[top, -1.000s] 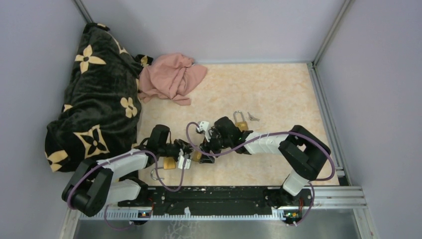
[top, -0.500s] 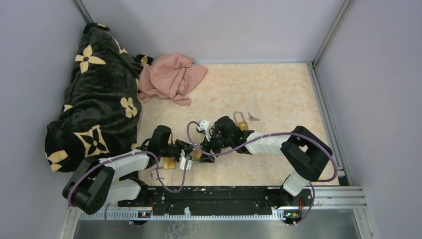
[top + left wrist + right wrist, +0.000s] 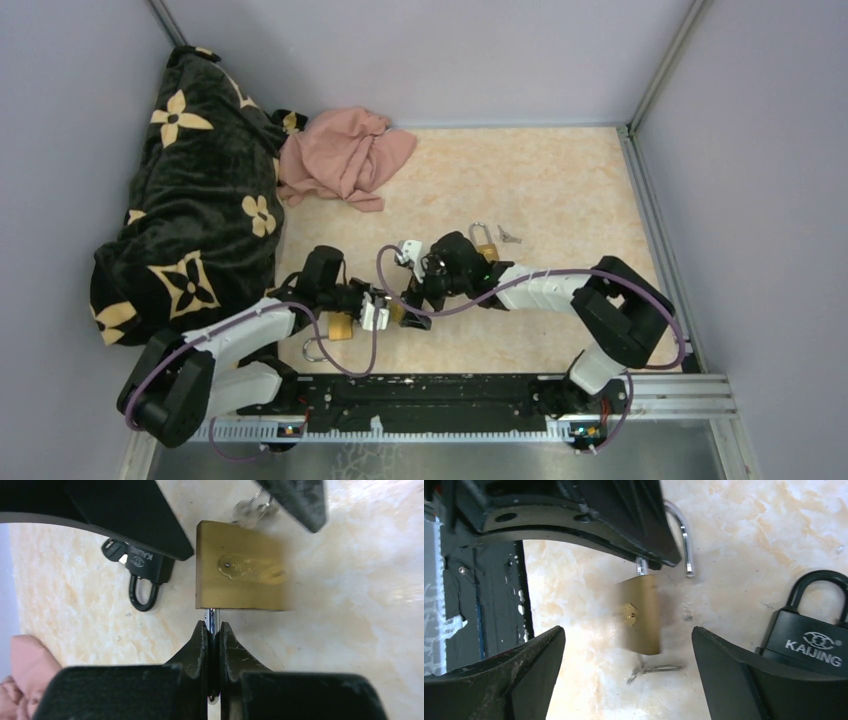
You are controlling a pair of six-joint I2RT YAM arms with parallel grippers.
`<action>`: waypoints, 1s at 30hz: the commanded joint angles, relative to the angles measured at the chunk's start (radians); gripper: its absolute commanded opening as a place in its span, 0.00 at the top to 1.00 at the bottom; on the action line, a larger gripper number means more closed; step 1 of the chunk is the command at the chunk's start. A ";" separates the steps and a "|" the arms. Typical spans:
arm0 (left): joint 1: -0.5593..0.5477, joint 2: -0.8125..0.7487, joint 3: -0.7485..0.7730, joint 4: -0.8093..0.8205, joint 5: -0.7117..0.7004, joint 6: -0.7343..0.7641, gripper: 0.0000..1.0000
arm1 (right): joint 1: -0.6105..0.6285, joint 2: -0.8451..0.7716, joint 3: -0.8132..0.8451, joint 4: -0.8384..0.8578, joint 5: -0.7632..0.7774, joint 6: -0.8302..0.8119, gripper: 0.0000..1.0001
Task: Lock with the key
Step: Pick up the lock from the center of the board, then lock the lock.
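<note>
Ahead of the left fingers, brass padlock, shackle nearest, key farthest.

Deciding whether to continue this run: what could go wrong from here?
The left end effector pinches only the thin shackle, so the brass padlock could swivel or slip. The right end effector is open around it; closing may knock the key instead of gripping it. The black padlock beside it could get bumped.

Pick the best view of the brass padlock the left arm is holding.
Left wrist: brass padlock face-on, shackle pinched by left end effector. Right wrist shows it blurred, with keys. Top external: only a sliver.
</note>
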 commanded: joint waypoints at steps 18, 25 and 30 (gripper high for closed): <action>-0.007 -0.183 0.185 -0.209 0.177 -0.593 1.00 | -0.089 -0.248 -0.216 0.407 -0.208 0.045 0.05; -0.007 -0.211 0.203 -0.193 0.244 -0.707 1.00 | -0.090 -0.184 -0.242 0.608 -0.260 0.188 0.13; -0.007 -0.216 0.216 -0.200 0.248 -0.703 1.00 | -0.095 -0.111 -0.213 0.693 -0.305 0.273 0.28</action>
